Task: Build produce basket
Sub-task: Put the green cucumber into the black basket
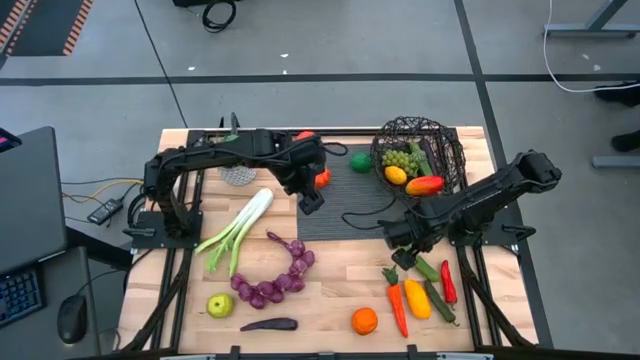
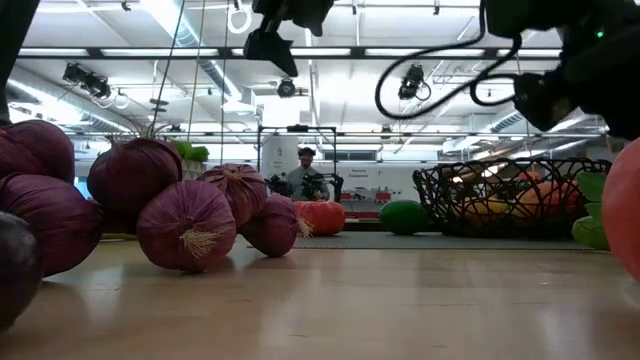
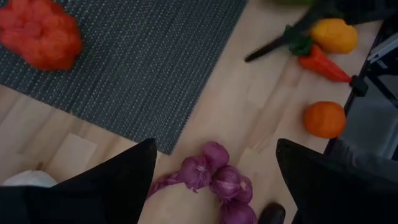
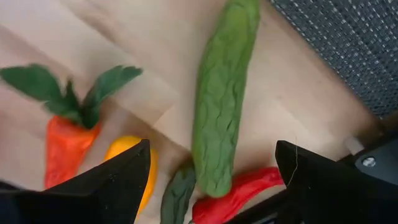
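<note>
1. Crowding is the main risk: the right tool [image 1: 400,250], jaws spread and empty, is held over a tight cluster where the cucumber [image 4: 221,99] lies touching a red chilli [image 4: 233,190], with a carrot [image 4: 65,146] and a yellow pepper [image 4: 127,162] just beside. Two pieces could be pinched at once, or a neighbour knocked away.
2. Slippage is likely if the cucumber is gripped near an end; it could swing and drop short of the basket [image 1: 420,152], which stands at the tabletop's far right, already partly filled.
3. Collision may be caused near the mat, where the left tool [image 1: 310,198] is held open and empty, over the purple string [image 3: 214,180].
</note>
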You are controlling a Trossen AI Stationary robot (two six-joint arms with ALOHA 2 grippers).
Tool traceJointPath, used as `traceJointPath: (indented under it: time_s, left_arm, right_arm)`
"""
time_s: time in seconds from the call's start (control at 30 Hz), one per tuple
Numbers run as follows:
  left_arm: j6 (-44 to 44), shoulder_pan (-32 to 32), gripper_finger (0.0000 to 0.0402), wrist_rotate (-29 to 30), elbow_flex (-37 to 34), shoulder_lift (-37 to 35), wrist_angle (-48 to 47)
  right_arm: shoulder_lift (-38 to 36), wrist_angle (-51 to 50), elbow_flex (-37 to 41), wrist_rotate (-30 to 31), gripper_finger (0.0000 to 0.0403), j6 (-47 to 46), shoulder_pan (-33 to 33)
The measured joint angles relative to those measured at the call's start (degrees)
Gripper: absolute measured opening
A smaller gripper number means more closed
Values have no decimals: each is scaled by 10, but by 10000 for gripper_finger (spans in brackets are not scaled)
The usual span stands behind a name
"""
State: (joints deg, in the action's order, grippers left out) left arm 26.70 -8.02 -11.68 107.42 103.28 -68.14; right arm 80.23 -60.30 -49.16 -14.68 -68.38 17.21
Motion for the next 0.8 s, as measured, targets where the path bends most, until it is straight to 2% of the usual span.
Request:
traceJointPath:
  time_s: [0.17, 0.47, 0.6, 0.8]
  left_arm:
    - [-3, 3, 336, 0, 0, 0, 7]
    - [11, -6, 336, 1, 0, 0, 43]
    - [12, -7, 336, 1, 0, 0, 46]
    - [12, -6, 336, 0, 0, 0, 46]
  right_arm:
    - [0, 37, 34, 19, 348, -25, 6]
    - [0, 146, 109, -9, 340, -82, 6]
    - [0, 157, 111, -4, 294, -82, 6]
    - [0, 157, 111, 17, 185, -79, 8]
